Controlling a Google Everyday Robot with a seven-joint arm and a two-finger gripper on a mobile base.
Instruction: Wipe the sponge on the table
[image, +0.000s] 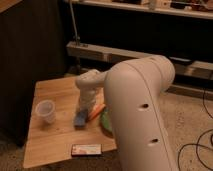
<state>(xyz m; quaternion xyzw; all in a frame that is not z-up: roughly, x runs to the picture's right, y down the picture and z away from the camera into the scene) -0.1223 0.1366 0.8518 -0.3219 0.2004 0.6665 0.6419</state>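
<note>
The blue sponge (80, 120) lies on the light wooden table (55, 92), near its middle. My gripper (82, 111) comes straight down onto the sponge from above, at the end of the white wrist (89, 87). The bulky white arm (142, 115) fills the right foreground and hides the table's right part.
A clear plastic cup (45, 111) stands left of the sponge. A red-and-white packet (86, 149) lies by the table's front edge. An orange stick (97, 111) and a green object (106, 121) lie right of the sponge. A grey shelf (115, 52) runs behind; cables (200, 145) trail on the floor.
</note>
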